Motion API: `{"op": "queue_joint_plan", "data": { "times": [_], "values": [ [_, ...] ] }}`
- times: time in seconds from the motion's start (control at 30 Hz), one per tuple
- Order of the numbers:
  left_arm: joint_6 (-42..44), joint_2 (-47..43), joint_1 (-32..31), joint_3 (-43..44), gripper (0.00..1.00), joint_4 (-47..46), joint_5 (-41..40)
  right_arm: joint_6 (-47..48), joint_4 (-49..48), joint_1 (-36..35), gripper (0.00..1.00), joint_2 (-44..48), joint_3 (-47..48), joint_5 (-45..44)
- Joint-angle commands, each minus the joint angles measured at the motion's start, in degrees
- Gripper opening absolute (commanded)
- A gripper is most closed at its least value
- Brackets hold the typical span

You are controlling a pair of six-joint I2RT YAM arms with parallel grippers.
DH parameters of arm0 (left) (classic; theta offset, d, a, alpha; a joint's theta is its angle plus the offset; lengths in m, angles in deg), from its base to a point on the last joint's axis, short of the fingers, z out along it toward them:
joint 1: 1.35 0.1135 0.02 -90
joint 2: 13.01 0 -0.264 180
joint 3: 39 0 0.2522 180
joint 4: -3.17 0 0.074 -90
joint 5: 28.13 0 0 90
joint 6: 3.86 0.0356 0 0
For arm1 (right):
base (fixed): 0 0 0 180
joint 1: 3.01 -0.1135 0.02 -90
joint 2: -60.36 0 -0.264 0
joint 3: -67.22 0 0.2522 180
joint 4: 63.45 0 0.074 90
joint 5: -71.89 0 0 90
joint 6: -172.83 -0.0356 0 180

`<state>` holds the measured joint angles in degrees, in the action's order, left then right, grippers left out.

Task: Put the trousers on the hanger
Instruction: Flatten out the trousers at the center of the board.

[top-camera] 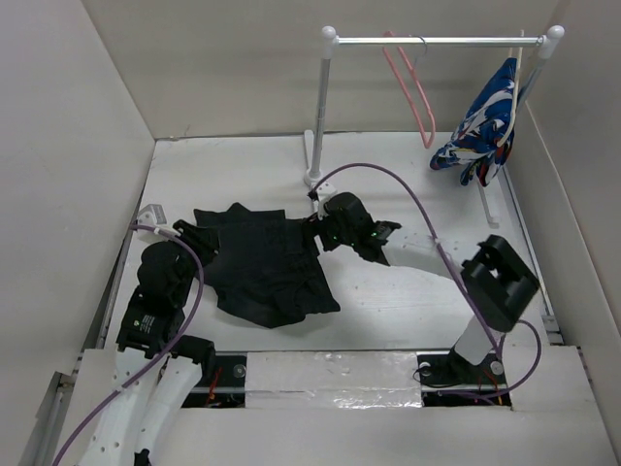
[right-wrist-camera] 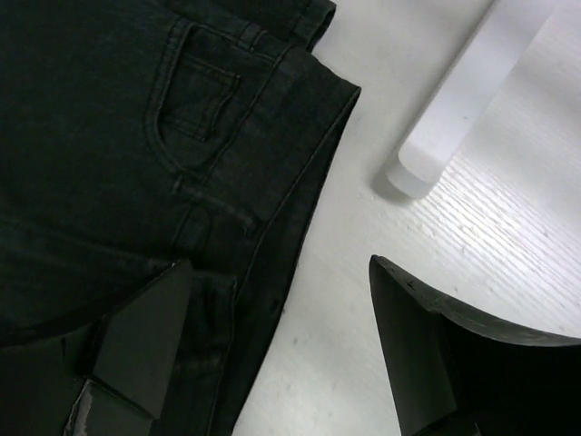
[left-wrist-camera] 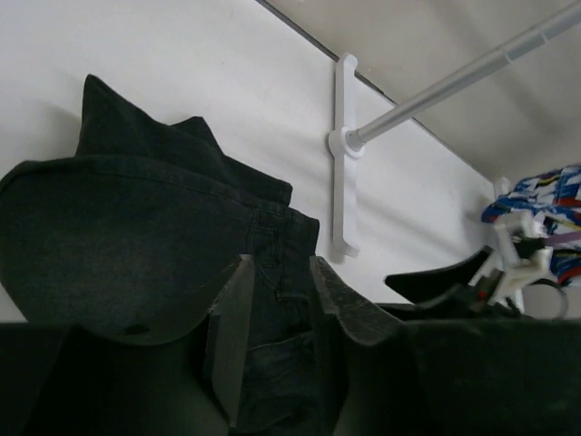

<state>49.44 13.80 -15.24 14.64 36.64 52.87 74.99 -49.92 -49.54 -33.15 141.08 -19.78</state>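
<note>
The black trousers [top-camera: 262, 267] lie crumpled on the white table, left of the middle. At their left end, my left gripper [top-camera: 199, 236] is slightly open and empty, well above the dark cloth, which shows beyond the narrow gap between its fingers [left-wrist-camera: 277, 263]. My right gripper [top-camera: 315, 225] stands open at the trousers' right edge. In the right wrist view [right-wrist-camera: 280, 263], one finger is over the waistband and pocket [right-wrist-camera: 109, 118] and the other over bare table. The pink hanger [top-camera: 412, 92] hangs on the rail at the back, apart from both grippers.
The white-and-silver rail stand [top-camera: 320, 116] stands at the back, its left post close behind the right gripper [right-wrist-camera: 454, 109]. A blue-white-red patterned garment [top-camera: 485, 126] hangs at the rail's right end. White walls enclose the table on three sides.
</note>
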Motion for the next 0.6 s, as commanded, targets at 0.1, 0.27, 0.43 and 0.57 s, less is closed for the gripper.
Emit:
{"op": "queue_joint_plan", "data": {
  "times": [0.1, 0.27, 0.43, 0.57],
  "values": [
    [-2.40, -1.41, -0.08, -0.85, 0.48, 1.21, -3.22, -1.66, -6.72, 1.08, 0.86, -13.26, 9.50, -0.52],
    [-2.66, -2.55, -0.08, -2.26, 0.51, -0.36, -1.38, -2.80, -10.49, 1.08, 0.87, -20.81, 12.94, -2.02],
    [-3.02, -2.29, -0.08, -2.43, 0.51, -0.45, -1.03, -3.85, -12.59, 1.61, 0.85, -25.39, 14.70, 1.23],
    [-3.37, -1.85, -0.08, -2.70, 0.52, -0.98, -0.76, -5.52, -14.62, 1.61, 0.75, -27.43, 15.31, 2.89]
  ]
}}
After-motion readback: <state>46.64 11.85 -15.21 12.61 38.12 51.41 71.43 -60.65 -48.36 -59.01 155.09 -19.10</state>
